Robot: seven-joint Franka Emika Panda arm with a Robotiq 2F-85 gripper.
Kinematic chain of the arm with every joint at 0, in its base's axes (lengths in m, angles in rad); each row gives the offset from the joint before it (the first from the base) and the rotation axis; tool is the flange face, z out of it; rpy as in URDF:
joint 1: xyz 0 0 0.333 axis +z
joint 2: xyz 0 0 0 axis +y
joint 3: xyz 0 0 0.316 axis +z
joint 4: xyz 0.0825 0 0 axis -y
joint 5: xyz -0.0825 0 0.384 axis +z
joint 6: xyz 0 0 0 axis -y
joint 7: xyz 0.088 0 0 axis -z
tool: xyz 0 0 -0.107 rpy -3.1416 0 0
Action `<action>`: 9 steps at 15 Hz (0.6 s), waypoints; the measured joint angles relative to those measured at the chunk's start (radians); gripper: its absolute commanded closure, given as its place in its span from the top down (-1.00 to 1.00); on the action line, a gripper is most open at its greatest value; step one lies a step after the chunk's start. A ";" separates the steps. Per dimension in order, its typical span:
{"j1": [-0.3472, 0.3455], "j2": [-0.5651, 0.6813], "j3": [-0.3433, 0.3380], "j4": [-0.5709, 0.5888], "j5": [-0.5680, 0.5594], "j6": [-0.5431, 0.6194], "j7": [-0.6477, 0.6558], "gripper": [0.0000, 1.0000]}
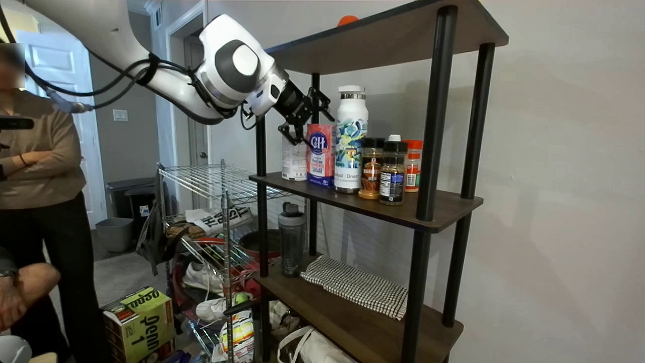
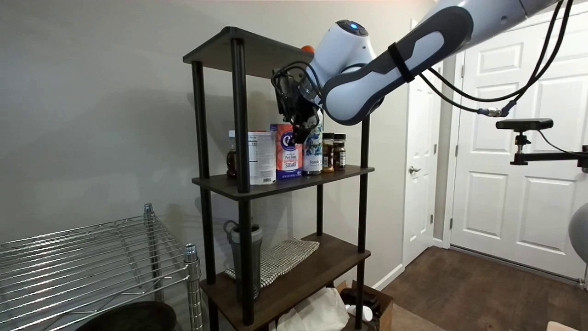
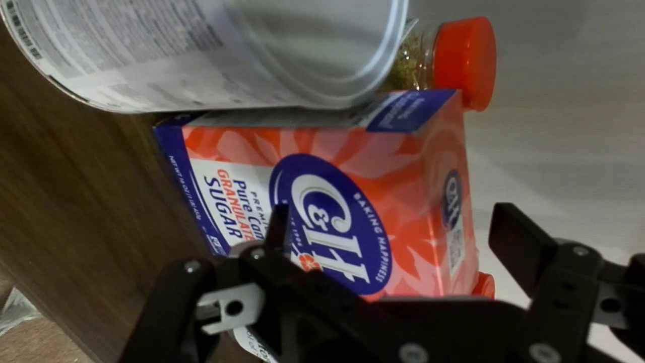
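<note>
The gripper (image 3: pixel 392 227) hogs a good chunk of the wrist view, so the right side of the sugar box (image 3: pixel 347 196) is blocked and some of the lettering hides behind a finger (image 3: pixel 278 227). The white can (image 3: pixel 191 55) just left of the box runs out of frame there, and on its far side a red-capped jar (image 3: pixel 463 60) is mostly hidden — pretty much just the lid and a bit of the contents show. In an exterior view the gripper's a dark jumble that also covers part of the white bottle (image 2: pixel 313 158) right of the box. Some orange thing (image 1: pixel 347 20) peeks over the top shelf (image 1: pixel 388 45), no clue what it is. Anyway, the fingers are spread wide apart. The box stands upright on the second shelf down (image 1: pixel 451 206), between can and bottle, just beyond the fingertips on the far side — one finger's in front of the label, the other's up past the box's top. Whether either one touches the cardboard, I honestly can't tell.
</note>
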 measured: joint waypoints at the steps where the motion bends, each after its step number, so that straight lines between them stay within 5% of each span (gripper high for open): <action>1: -0.012 0.005 0.010 0.002 0.000 -0.004 0.000 1.00; 9: -0.066 0.014 0.061 0.012 0.000 -0.021 0.000 1.00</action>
